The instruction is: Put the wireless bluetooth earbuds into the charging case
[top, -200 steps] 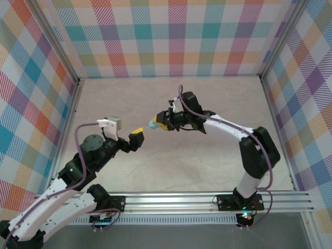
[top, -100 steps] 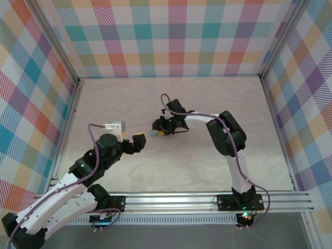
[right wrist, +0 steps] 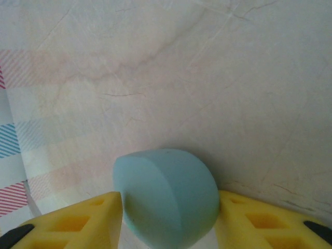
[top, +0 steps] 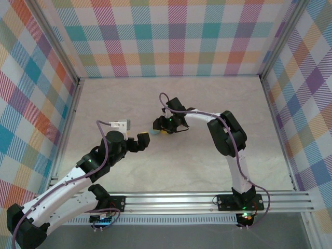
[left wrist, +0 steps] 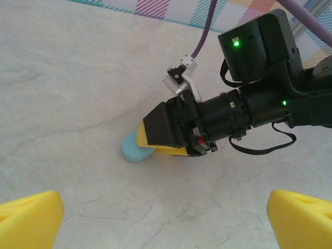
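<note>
Top view: the right arm reaches across the desk (top: 218, 98) toward its middle, and the right hand (top: 160, 126) sits low there with its fingers pointing toward the left arm. Its yellow fingers are closed onto the light blue charging case (top: 155, 125), a smooth pebble-shaped piece that sticks out past the fingertips. From the left wrist camera we see the same right hand (left wrist: 150, 144) from the front. One black-backed finger lies over the case (left wrist: 129, 151) and a yellow one under it, and the case's rounded end is down at the marbled desk surface (left wrist: 78, 78). We cannot tell whether it touches the desk or hangs just off it. Two green lights glow on the black housing (left wrist: 259, 41) behind that hand, and a purple cable (left wrist: 205, 28) runs up from it. From the right wrist camera, the case (right wrist: 166, 199) fills the gap between the two yellow fingertips (right wrist: 72, 223), one pressed against each flank, with pale desk beyond it. In the top view the left hand (top: 142, 140) is just beside the right hand, on the side nearer the arm bases, and faces the case without touching it. In its own camera the left hand (left wrist: 166, 218) is spread wide, its yellow fingertips (left wrist: 28, 218) at the two lower corners and nothing between them but bare desk. Plaid walls (top: 176, 36) enclose the desk on three sides, and a metal rail (top: 176, 199) runs along the near edge.
</note>
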